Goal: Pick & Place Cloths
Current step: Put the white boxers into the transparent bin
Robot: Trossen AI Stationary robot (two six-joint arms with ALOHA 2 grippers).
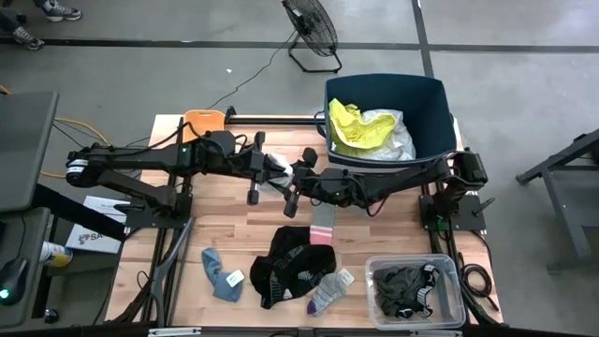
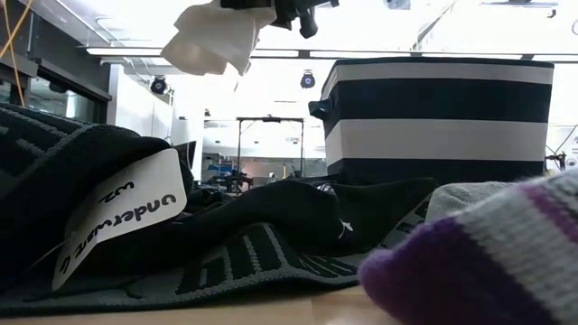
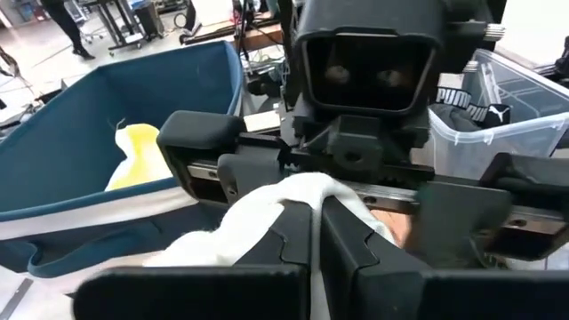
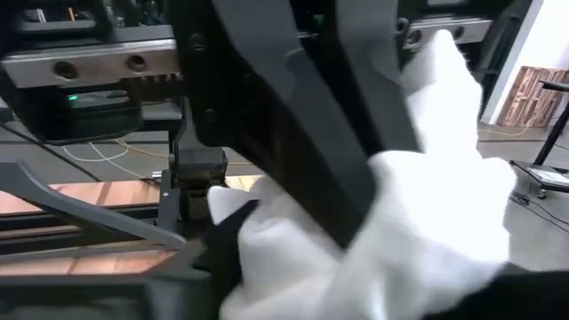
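My left gripper (image 1: 277, 169) is shut on a white cloth (image 1: 279, 165) above the middle of the table. The cloth also shows in the low view (image 2: 215, 41), the left wrist view (image 3: 267, 209) and the right wrist view (image 4: 400, 213). My right gripper (image 3: 356, 164) faces it head-on, open, its fingers wide apart on either side of the cloth. On the table lie a blue-grey sock (image 1: 221, 273), a black garment (image 1: 295, 267), a grey sock with a pink end (image 1: 322, 225) and a grey sock (image 1: 329, 290). Neon yellow and white cloths (image 1: 360, 129) lie in the navy tub (image 1: 430, 103). My left gripper pinches a bunched part of the white cloth (image 3: 298, 191) between its two fingers (image 3: 351, 244), coming level from the table's left. The cloth is lifted clear of the table, and its loose end (image 2: 203, 54) hangs slack below the fingers.
A clear plastic bin (image 1: 449, 267) with dark garments stands at the near right corner. A small orange tray (image 1: 202, 122) sits at the far left. The navy tub fills the far right. Bare wood shows on the table's left (image 1: 211, 220).
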